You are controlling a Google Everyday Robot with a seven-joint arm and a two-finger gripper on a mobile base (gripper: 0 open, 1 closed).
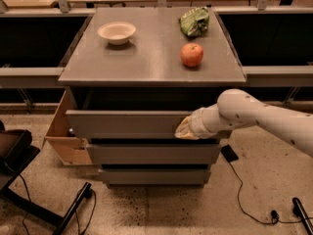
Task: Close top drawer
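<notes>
The top drawer [122,124] is a wide grey panel, the uppermost of three, standing a little out from the cabinet with a dark gap above it. My gripper [183,129] reaches in from the right on a white arm and rests against the right part of the drawer's front panel. Its tip is wrapped in a pale covering.
On the cabinet top [146,58] stand a white bowl [117,32], a red apple [191,54] and a green bag [194,21]. A cardboard box [63,136] stands at the cabinet's left. A chair base [29,199] and cables [254,204] lie on the floor.
</notes>
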